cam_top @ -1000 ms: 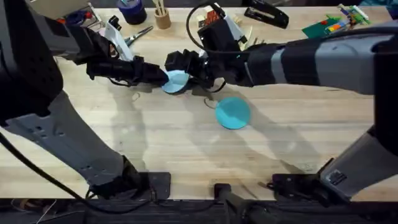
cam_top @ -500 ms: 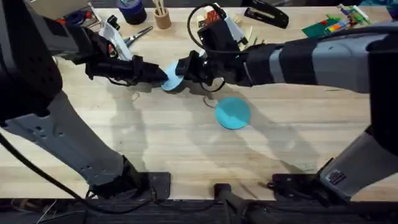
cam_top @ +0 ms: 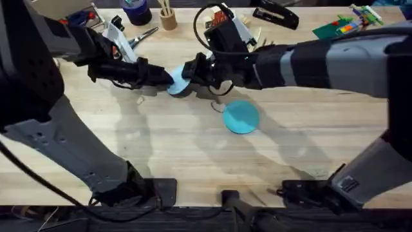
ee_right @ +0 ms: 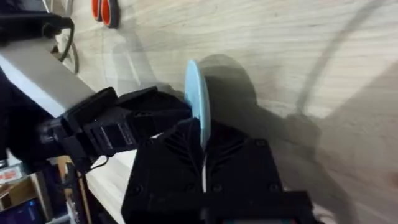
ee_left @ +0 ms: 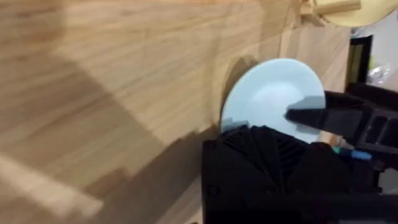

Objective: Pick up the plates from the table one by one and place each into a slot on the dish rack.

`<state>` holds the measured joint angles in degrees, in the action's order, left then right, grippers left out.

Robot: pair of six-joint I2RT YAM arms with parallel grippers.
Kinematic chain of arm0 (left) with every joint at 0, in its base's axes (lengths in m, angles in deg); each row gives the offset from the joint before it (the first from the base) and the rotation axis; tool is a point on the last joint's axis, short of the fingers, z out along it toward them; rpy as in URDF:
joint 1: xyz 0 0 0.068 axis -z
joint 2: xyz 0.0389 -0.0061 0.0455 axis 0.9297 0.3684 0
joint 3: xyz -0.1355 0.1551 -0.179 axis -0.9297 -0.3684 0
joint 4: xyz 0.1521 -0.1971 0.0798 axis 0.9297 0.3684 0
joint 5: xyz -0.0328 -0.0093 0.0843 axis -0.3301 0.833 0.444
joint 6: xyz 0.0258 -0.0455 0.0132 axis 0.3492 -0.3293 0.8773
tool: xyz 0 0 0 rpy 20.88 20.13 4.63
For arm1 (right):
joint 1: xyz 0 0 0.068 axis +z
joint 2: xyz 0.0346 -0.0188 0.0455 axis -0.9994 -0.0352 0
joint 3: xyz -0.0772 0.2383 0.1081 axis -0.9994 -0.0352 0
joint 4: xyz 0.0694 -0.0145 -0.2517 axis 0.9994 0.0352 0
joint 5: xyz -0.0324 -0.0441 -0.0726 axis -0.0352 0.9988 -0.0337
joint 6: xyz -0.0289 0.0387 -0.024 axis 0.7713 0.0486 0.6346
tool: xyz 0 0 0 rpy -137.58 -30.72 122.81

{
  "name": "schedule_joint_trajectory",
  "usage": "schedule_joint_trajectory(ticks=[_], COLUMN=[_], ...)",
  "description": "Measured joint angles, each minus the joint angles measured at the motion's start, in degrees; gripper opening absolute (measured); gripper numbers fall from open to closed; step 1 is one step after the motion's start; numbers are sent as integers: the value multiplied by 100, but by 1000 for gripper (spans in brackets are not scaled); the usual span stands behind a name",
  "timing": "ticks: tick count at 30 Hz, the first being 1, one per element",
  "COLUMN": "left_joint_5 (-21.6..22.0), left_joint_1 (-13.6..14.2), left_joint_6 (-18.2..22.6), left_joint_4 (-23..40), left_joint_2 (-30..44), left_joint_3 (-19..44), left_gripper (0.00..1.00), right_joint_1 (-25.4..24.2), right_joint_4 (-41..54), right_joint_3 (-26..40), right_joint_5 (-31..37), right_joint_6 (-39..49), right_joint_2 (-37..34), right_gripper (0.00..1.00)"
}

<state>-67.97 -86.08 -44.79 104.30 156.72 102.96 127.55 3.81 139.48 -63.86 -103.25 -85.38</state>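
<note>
Your wooden plank table (cam_top: 193,154) spreads pale and grained under both arms, the largest thing before you. Over it your two arms reach in from opposite sides and meet near the far middle: the left arm stretches in from the left, the right arm lies long and nearly level from the right.

You have two plates in play. The turquoise plate (cam_top: 241,116), the larger of the pair, lies flat on the table just in front of the right arm, apart from both grippers. The pale blue plate (cam_top: 179,82) is lifted off the wood and turned on edge between the two grippers; in the right wrist view it shows as a thin blue rim (ee_right: 196,102), in the left wrist view as a round, plain, matte disc (ee_left: 273,96).

Your right gripper (cam_top: 192,69) pinches that plate's edge, its fingers pressed onto the rim from both faces. Your left gripper (cam_top: 162,77) sits against the opposite edge; one black finger (ee_left: 311,115) crosses the plate's face, but you cannot tell whether the gripper is clamped or merely touching.

At the far edge you can count one wooden cup (cam_top: 168,18) of sticks and one pair of scissors (cam_top: 143,37).
</note>
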Motion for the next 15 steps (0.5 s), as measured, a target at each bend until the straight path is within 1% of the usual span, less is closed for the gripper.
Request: schedule_joint_trajectory(ticks=[4, 10, 13, 15], left_joint_5=[304, 830, 1185, 1513], left_joint_1=[38, 99, 272, 513], left_joint_6=[-1, -73, -158, -238], left_joint_4=[138, 291, 291, 294], left_joint_2=[-477, -1683, -2217, -2583], left_joint_3=[-15, -15, -15, -15], left_gripper=[40, 40, 40, 40], right_joint_1=[-4, -134, -230, -297], right_joint_4=[529, 1576, 2144, 2519], right_joint_3=[0, 0, 0, 0], right_joint_5=[159, 616, 899, 1094], right_joint_6=[130, 436, 606, 761], right_joint_2=[303, 1051, 1455, 1735], right_gripper=[30, 31, 31, 31])
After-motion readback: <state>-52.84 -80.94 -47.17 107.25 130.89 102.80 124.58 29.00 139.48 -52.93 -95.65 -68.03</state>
